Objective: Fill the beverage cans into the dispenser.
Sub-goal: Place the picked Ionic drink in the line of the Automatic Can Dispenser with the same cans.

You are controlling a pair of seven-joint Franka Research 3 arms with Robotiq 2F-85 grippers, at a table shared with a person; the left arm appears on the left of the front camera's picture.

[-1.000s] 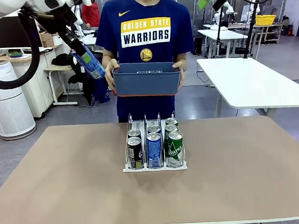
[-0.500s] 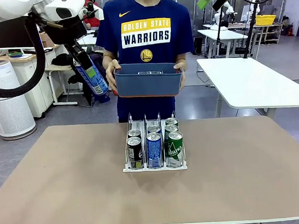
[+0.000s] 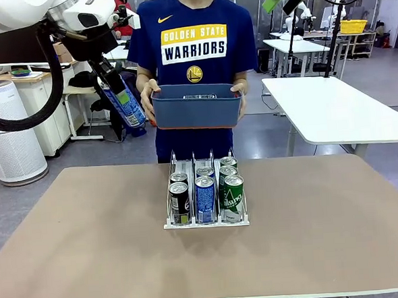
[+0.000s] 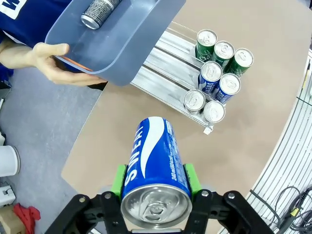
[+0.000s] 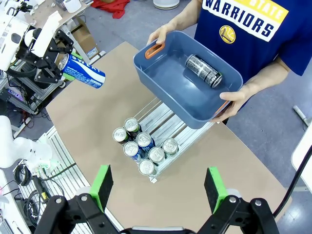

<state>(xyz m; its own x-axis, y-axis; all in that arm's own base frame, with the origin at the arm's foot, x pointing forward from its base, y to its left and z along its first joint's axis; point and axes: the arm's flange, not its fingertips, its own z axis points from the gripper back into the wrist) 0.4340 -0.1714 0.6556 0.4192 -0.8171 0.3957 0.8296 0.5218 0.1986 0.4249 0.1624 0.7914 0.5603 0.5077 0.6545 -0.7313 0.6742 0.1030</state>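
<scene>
Surface [image 3: 90, 250] is carrying the dispenser [image 4: 163, 66] at its middle, well apart from both arms. A person's hands [image 3: 147, 93] are holding a blue-grey tub [image 3: 196, 108] above the far edge, with one black can [image 5: 203, 71] lying inside. Dispenser lanes are holding seven beverage cans [image 3: 205, 199], upright: two black, two blue, three green. Left gripper [image 3: 117, 86] is hanging high at far left, jaws clamped on the mid-body of a blue can [image 3: 127, 106], tilted base-down. Right gripper [image 5: 158, 187] is hovering high, jaws wide apart, empty.

Judgement: the can is likely handling as a stiff, smooth, thin-walled cylinder; a modest side grip at mid-body is suiting it.

Against a second ago, the blue can is sitting lower and nearer the tub. Tub and dispenser are unchanged.
</scene>
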